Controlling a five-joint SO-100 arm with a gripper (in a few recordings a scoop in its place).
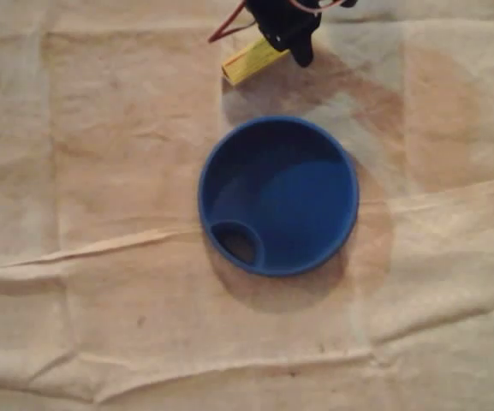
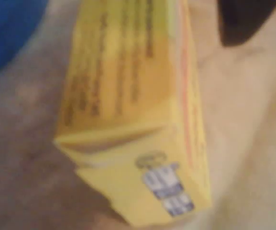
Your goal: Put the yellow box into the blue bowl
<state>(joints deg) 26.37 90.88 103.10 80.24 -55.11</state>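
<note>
— What do we see around the blue bowl [image 1: 278, 195]?
— Creased beige cloth [image 1: 101, 171]; only cloth parts it from the yellow box [image 1: 248, 62], just beyond its upper rim in the overhead view.
— And the arm?
— The black gripper [image 1: 291, 41] hangs over the box's far end, cut off by the frame. The wrist view is blurred, so pinching or spread, we cannot tell.
</note>
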